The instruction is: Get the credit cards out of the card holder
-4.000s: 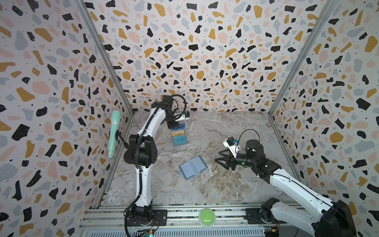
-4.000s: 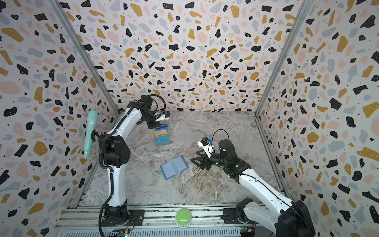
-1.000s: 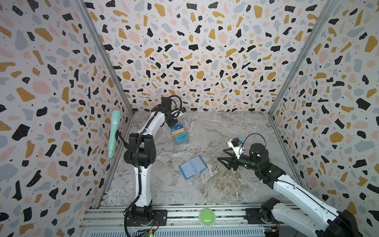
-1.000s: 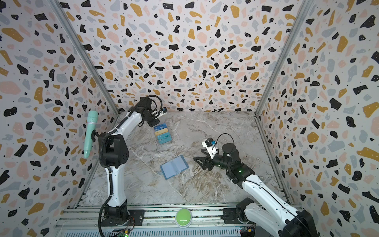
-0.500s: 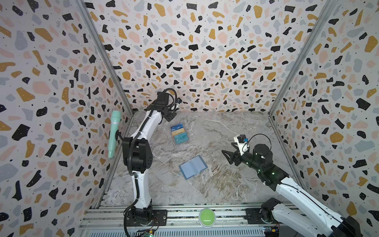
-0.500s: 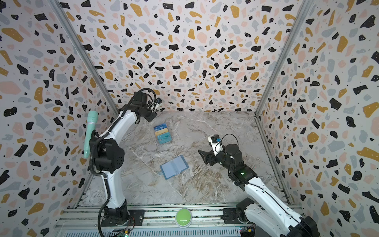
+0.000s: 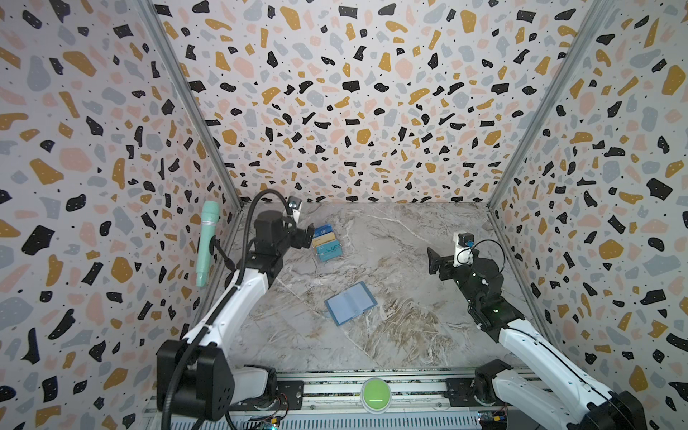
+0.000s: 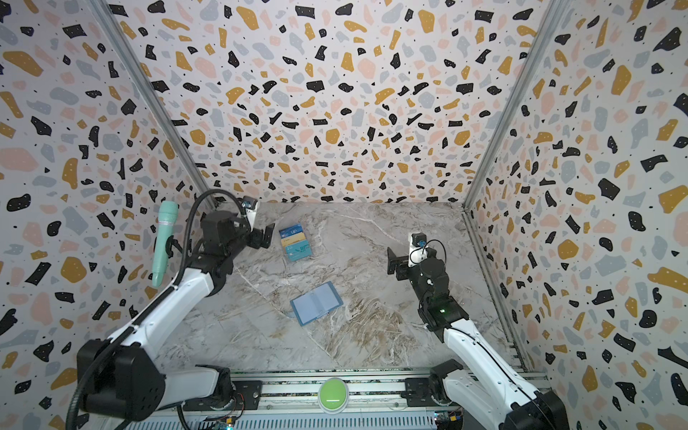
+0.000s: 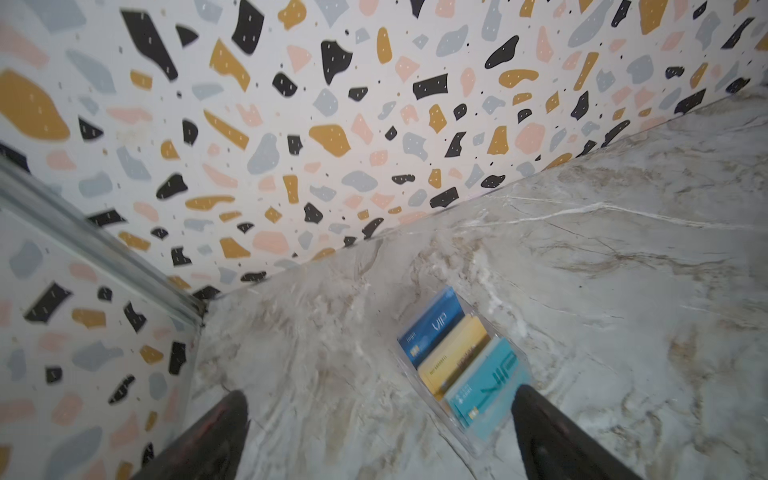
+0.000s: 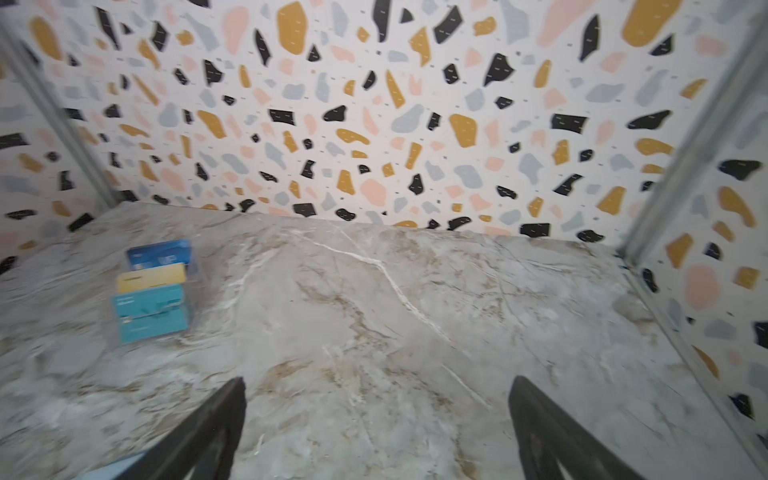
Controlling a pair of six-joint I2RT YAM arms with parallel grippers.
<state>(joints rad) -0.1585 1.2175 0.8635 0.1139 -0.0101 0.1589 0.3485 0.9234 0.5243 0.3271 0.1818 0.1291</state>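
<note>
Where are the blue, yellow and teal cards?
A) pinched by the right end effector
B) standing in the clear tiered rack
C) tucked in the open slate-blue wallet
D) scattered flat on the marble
B: the credit cards stand stepped in the clear rack; the card holder lies open apart from them, and the left end effector and right end effector are open and empty.

3 cards [image 7: 327,244] stand tiered in a clear rack [image 9: 467,442] near the back-left corner: blue behind, yellow between, teal in front. The slate-blue holder [image 7: 350,303] lies open flat, inside up, well apart from them.
</note>
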